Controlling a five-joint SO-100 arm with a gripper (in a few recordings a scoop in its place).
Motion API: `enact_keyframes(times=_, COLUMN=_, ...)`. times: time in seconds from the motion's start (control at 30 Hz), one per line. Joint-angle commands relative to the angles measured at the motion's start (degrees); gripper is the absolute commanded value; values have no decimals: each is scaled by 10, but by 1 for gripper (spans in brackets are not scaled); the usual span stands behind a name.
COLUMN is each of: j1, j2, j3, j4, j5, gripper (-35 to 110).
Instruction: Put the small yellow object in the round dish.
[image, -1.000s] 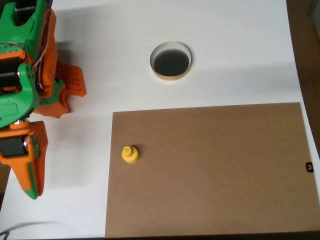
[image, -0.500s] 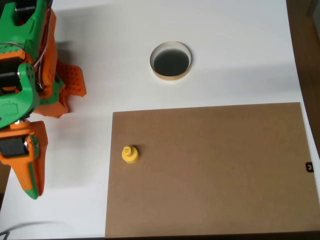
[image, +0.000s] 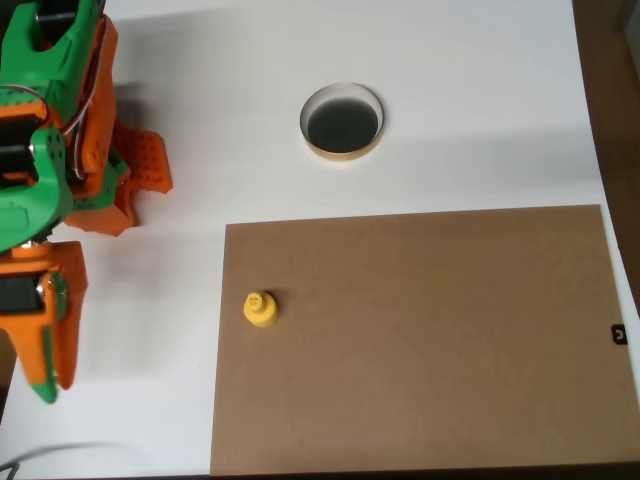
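Overhead view, L to R: my orange-and-green gripper (image: 45, 370) at far left edge over white table (image: 480, 120), jaw state can't tell; tiny bright yellow plastic piece (image: 260, 308) upright near left edge of brown board (image: 430, 340); black-inside, cream-rimmed round dish (image: 342, 122) well apart, up-right on table.

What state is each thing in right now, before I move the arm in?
small yellow object: upright, knob up, on the brown board near its left edge, untouched.
round dish: empty, on the white table above the board.
brown board: lying flat on the table.
gripper: at the picture's left edge, holding nothing; open or shut cannot be told.
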Motion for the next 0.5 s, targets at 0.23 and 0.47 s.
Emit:
enact_keyframes(times=0.23, j1=-6, j2=21, j3=-117, j4=9, j5=-6, gripper=17)
enact_keyframes(times=0.47, j1=-25, j2=-46, j3=-196, j4=40, j5=-59, gripper=22)
